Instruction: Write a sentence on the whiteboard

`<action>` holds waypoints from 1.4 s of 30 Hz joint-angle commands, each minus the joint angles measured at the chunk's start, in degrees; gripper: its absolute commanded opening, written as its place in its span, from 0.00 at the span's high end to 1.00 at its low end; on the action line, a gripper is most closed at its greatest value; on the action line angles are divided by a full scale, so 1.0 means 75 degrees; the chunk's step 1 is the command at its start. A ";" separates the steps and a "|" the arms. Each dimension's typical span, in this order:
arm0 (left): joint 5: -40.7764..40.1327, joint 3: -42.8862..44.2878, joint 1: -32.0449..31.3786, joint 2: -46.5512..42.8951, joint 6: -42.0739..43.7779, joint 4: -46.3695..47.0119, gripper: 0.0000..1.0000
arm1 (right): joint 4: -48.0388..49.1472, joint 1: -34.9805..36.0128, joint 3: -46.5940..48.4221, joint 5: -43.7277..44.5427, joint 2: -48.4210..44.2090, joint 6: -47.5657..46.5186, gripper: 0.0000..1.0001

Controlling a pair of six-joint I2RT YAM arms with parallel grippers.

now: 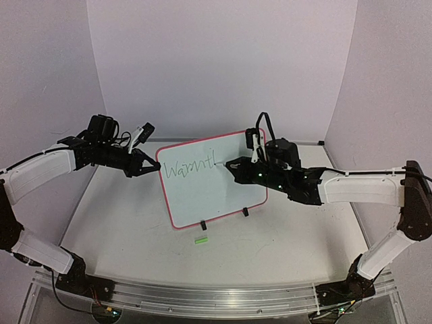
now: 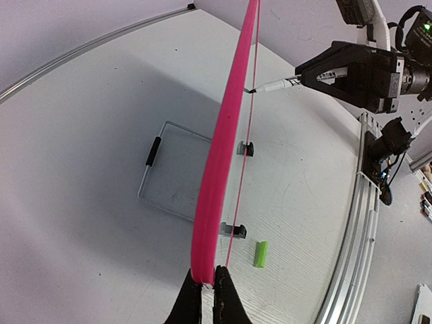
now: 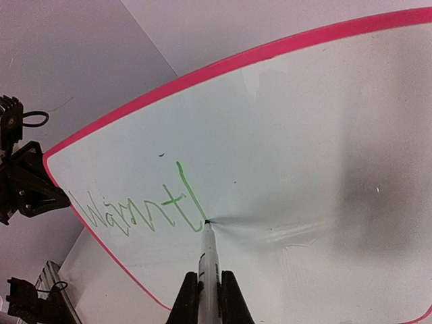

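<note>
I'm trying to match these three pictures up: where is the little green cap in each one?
Top view: the green cap lies low in the middle, just in front of the whiteboard.
Left wrist view: lower right of centre, right of the board's edge.
Right wrist view: not in it.
Shared landmark: the board's pink frame.

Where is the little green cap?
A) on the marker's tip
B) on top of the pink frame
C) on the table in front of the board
C: the green cap lies on the table in front of the whiteboard, and the marker has a bare tip.
</note>
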 commanded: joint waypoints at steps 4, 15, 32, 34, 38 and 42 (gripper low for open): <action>-0.0172 0.0096 -0.0247 0.0233 0.0276 -0.0436 1.00 | 0.0553 -0.0082 0.0276 0.0263 -0.0216 0.0113 1.00; -0.0184 0.0101 -0.0249 0.0217 0.0295 -0.0449 1.00 | 0.0647 -0.0080 0.0308 0.0414 -0.0201 0.0079 1.00; -0.0196 0.0100 -0.0247 0.0216 0.0291 -0.0454 1.00 | 0.0737 -0.0080 -0.0075 0.0833 -0.0418 0.0137 1.00; -0.0196 0.0095 -0.0255 0.0221 0.0296 -0.0458 1.00 | 0.0728 -0.0086 -0.0128 0.0840 -0.0396 0.0167 1.00; -0.0195 0.0094 -0.0247 0.0216 0.0292 -0.0458 1.00 | 0.0699 -0.0079 -0.0228 0.0912 -0.0383 0.0211 1.00; -0.0196 0.0095 -0.0248 0.0220 0.0293 -0.0464 1.00 | 0.0609 -0.0084 -0.0312 0.0949 -0.0394 0.0256 1.00</action>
